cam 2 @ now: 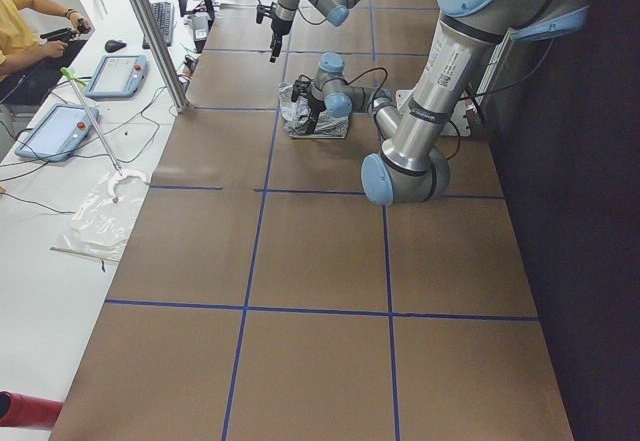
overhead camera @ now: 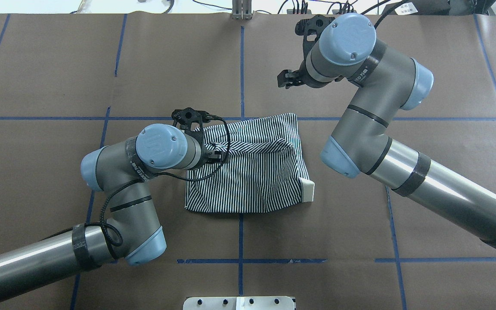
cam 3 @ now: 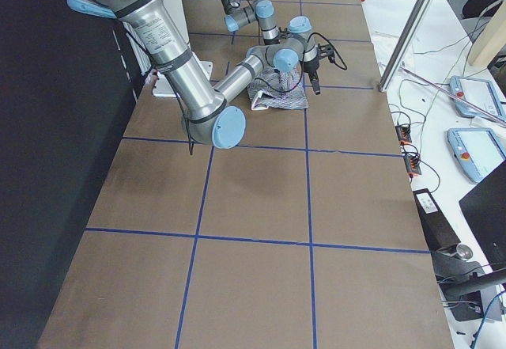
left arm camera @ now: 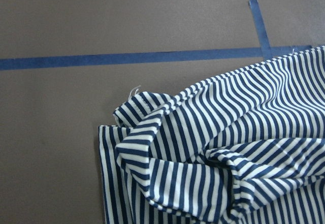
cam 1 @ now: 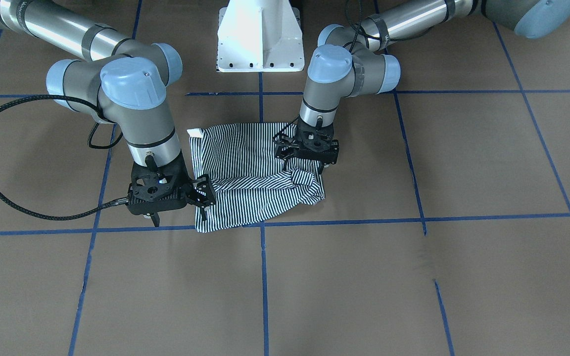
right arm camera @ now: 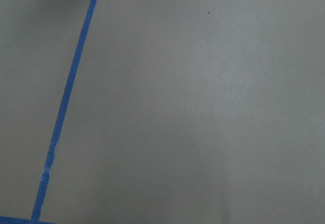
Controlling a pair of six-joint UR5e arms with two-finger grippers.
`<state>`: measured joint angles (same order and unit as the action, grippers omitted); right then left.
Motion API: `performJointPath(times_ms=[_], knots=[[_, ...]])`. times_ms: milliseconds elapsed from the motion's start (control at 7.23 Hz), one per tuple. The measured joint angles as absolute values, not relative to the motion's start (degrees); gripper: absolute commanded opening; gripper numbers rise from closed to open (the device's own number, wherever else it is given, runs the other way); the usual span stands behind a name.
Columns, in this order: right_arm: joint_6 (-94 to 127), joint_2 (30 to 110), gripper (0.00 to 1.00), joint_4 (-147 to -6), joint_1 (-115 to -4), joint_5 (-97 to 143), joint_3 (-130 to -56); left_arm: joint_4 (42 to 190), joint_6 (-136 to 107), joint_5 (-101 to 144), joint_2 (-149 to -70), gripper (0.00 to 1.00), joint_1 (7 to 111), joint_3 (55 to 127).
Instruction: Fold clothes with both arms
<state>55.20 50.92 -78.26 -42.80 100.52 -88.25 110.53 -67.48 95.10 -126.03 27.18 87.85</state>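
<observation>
The striped polo shirt point(overhead camera: 252, 168) lies folded in a rough rectangle at the table's middle. Its cream collar point(overhead camera: 308, 190) pokes out at the near right edge. A bunched, rumpled corner point(left arm camera: 167, 132) sits at the shirt's far left. My left gripper point(cam 1: 306, 159) hangs low over that rumpled corner with its jaws apart and nothing between them. My right gripper point(cam 1: 178, 215) is open and empty, raised high off the table beyond the shirt's far right corner. The right wrist view holds only bare table paper.
Brown paper covers the table, marked by a grid of blue tape lines point(overhead camera: 241, 73). The white pedestal base point(cam 1: 260, 37) stands on the robot's side. Operators' tablets point(cam 2: 118, 73) and cables lie on a side bench beyond the table's far edge.
</observation>
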Motion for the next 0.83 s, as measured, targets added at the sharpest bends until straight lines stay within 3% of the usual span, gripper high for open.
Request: performJointPath(times_ms=[830], knots=[[55.16, 51.04, 1.00, -78.22, -42.80, 100.53, -88.24, 110.44, -67.17, 94.54, -128.82, 1.00, 31.34, 83.09]])
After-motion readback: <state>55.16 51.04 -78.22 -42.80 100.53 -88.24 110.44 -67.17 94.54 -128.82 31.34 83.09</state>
